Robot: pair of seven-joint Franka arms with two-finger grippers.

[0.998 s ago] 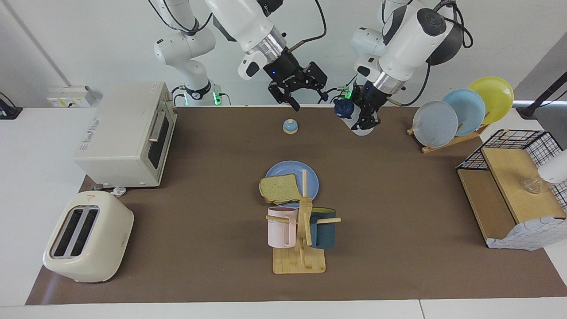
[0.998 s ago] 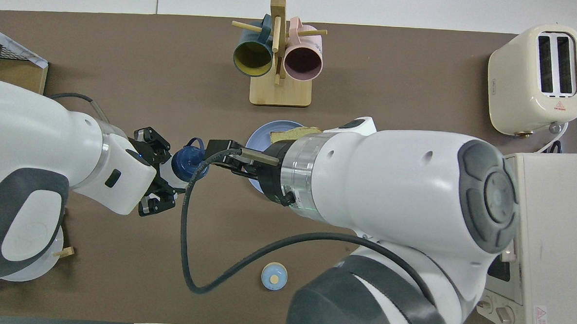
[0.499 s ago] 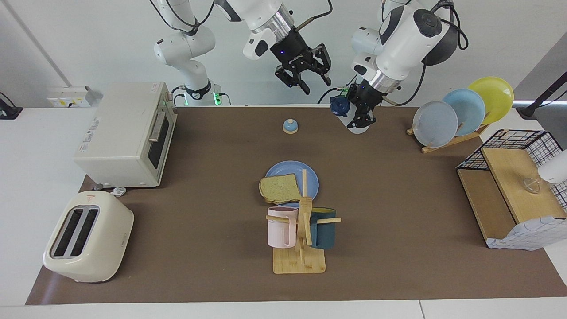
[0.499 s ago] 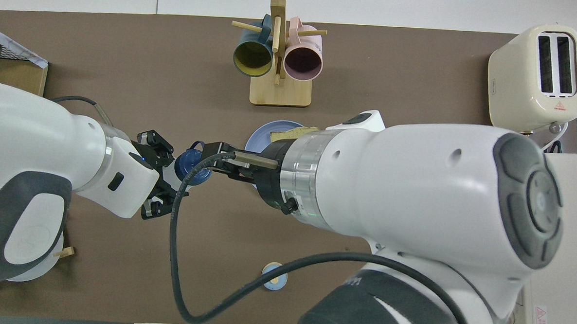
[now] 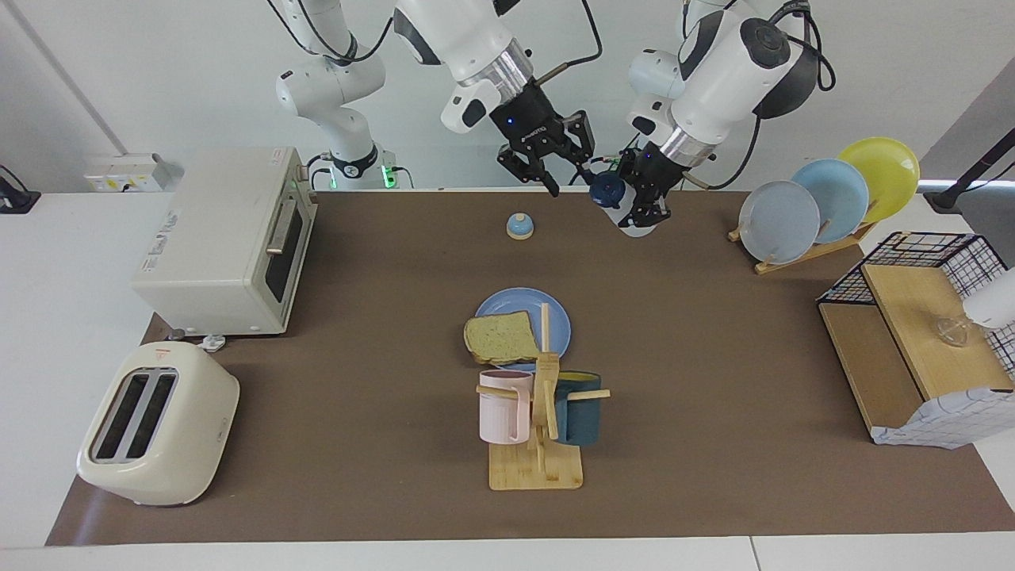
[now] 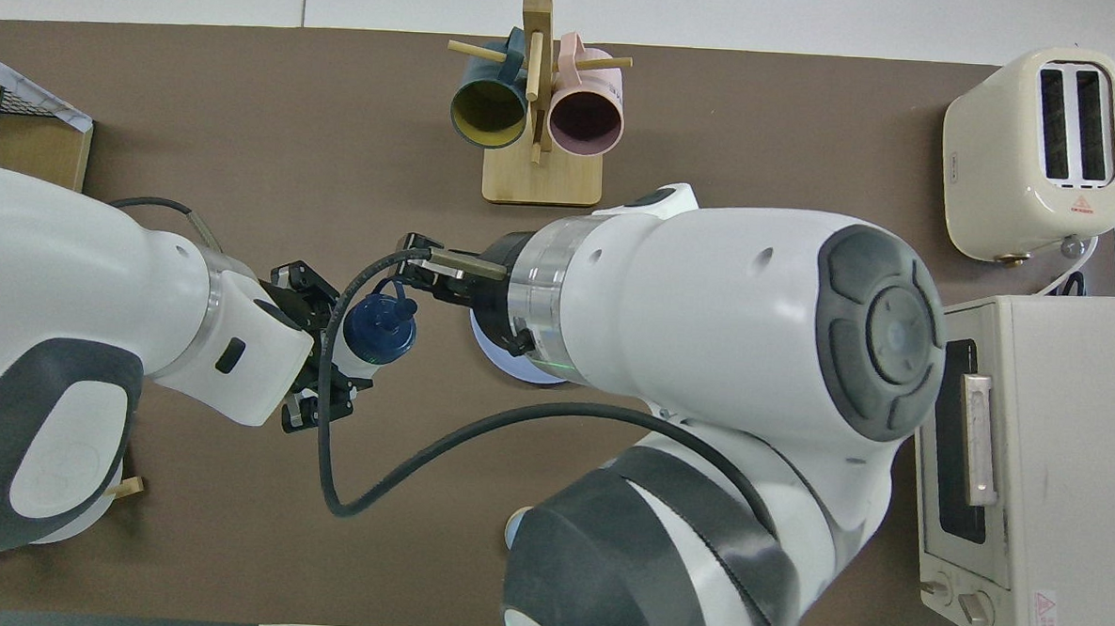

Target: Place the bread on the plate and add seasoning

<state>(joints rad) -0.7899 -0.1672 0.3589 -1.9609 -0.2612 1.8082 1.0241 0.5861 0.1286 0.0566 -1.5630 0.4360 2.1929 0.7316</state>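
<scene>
The bread (image 5: 499,336) lies on the blue plate (image 5: 555,317) at mid-table, overhanging its rim toward the right arm's end. In the overhead view only a sliver of the plate (image 6: 504,360) shows under the right arm, and the bread is hidden. My left gripper (image 5: 649,200) is shut on the seasoning bottle (image 5: 637,224) and holds it tilted above the middle of the table, navy cap (image 5: 608,190) toward the right gripper. The cap (image 6: 380,329) shows beside my left gripper (image 6: 330,352) in the overhead view. My right gripper (image 5: 555,168) hangs open in the air close to the cap.
A small blue bell (image 5: 519,226) sits nearer to the robots than the plate. A mug rack (image 5: 539,420) stands just farther than the plate. A toaster (image 5: 158,424) and toaster oven (image 5: 230,238) stand at the right arm's end; a plate rack (image 5: 825,202) and shelf (image 5: 920,341) at the left arm's.
My right gripper rose, then came down toward the bottle's cap. My left gripper shifted the bottle slightly.
</scene>
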